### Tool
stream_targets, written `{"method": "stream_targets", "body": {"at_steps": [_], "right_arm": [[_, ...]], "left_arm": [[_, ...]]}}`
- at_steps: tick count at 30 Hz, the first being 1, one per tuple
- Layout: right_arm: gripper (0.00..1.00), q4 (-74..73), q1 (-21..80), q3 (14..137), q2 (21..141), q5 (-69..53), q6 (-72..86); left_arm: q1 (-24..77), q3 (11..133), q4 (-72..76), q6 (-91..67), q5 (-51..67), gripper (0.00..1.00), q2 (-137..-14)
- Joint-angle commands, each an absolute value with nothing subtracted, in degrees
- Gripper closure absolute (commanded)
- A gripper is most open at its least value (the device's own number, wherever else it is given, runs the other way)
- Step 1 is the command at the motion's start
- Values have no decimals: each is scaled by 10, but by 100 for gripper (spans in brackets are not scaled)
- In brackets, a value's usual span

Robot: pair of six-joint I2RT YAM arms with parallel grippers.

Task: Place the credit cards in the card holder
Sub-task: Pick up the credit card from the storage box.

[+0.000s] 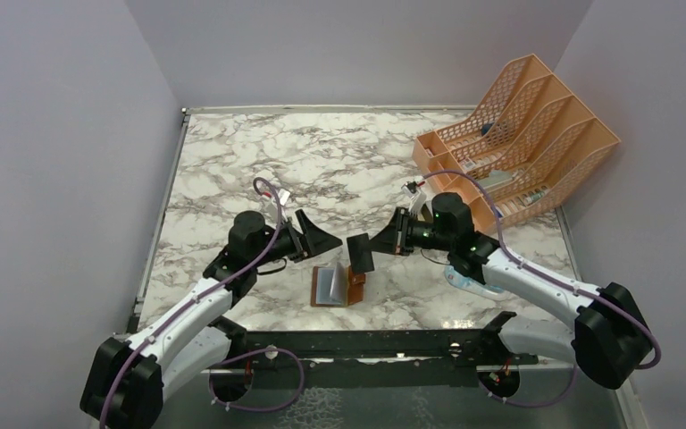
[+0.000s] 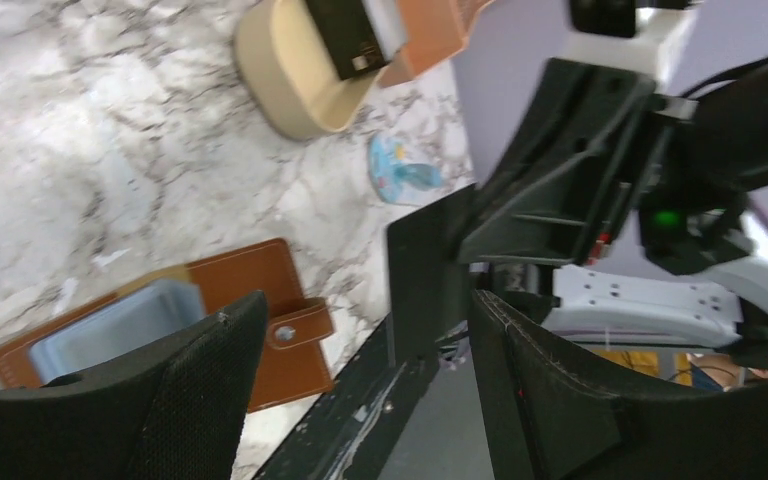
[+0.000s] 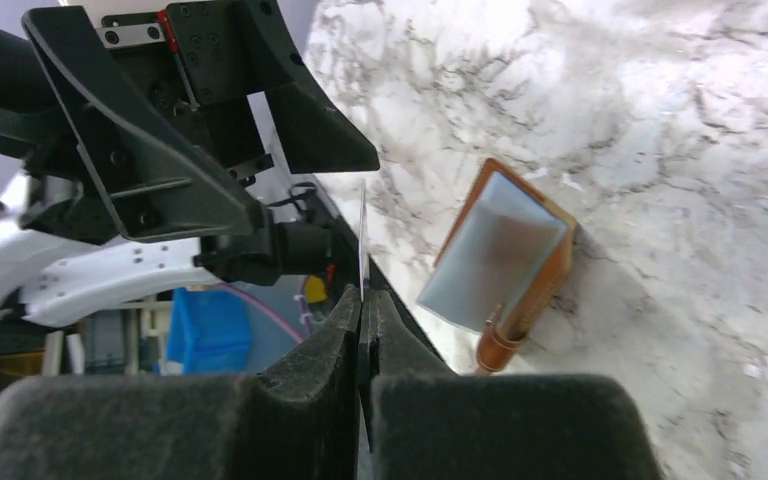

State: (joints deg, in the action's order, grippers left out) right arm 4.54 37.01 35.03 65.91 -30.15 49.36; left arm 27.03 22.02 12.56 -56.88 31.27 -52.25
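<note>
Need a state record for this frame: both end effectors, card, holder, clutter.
left end effector: open, empty
right end effector: shut on dark card, held above the table
card holder: lying open on marble table, sleeves up
card in holder: not yet
clutter: orange file rack, blue packet, tan tray
</note>
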Motion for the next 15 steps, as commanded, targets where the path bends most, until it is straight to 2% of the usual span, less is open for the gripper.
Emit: {"method": "stream_targets", "body": {"at_steps": [1,11,15], "right_arm": [[99,200,374,326,650,-357,592],[99,295,394,308,679,-377,652],[99,302,408,315,697,-375,655]], "left_arm": [[272,204,195,-620,346,25,-483],[272,194,232,-659,346,32,-459],[272,189,246,-669,351,46,-468]]}}
